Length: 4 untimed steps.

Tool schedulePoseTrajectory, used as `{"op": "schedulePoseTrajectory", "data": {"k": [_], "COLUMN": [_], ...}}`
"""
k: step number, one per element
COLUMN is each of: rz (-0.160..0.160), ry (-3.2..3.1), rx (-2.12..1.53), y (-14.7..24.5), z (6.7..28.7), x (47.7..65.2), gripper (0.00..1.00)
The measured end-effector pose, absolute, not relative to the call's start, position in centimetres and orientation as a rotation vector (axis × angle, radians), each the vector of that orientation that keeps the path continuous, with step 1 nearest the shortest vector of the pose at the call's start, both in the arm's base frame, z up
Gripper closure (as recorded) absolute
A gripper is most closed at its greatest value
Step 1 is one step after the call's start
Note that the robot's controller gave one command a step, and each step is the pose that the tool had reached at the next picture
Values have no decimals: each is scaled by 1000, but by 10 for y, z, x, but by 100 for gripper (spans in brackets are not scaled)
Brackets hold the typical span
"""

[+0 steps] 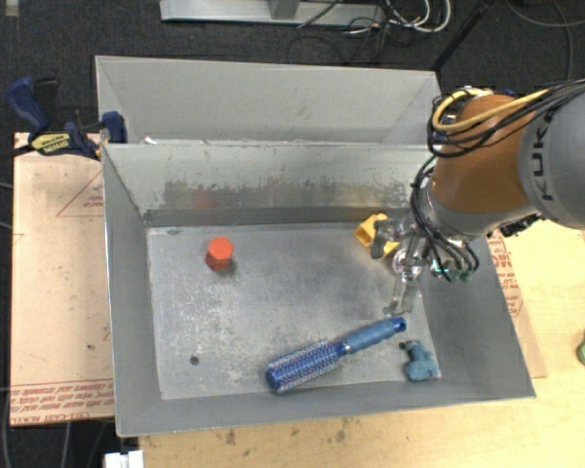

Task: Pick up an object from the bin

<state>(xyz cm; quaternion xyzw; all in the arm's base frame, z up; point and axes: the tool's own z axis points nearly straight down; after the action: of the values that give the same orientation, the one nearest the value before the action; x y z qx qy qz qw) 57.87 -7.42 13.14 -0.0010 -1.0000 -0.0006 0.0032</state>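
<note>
Grey metal bin [127, 291] seen from above, with the arm [497, 178] and its orange cover entering from the right. The gripper [401, 302] points down over the right part of the floor, just above the handle end of a blue hairbrush [327, 357], which lies slantwise near the front wall. A small blue piece [419, 363] lies just right of the handle. A yellow object [372, 232] sits beside the wrist, near the back wall. An orange-red cylinder [219, 253] stands well apart, on the left.

One camera hangs well above the jaws, set back toward the near side, looking steeply down. It stands far enough off to take in the whole bin [127, 310] around them and floor [78, 18] beyond its rim.
</note>
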Motion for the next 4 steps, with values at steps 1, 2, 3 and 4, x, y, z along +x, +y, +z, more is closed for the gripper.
{"op": "schedulePoseTrajectory", "data": {"k": [1, 2, 3, 4], "rz": [-4, -1, 2, 4], "ry": [-3111, -3115, -3134, -3051], "rx": [403, 409, 328, 788], "y": [-78, -78, -69, -70], "z": [68, 70, 199, 298], "x": [514, 516, 515, 519], "gripper": [0, 100, 100, 100]}}
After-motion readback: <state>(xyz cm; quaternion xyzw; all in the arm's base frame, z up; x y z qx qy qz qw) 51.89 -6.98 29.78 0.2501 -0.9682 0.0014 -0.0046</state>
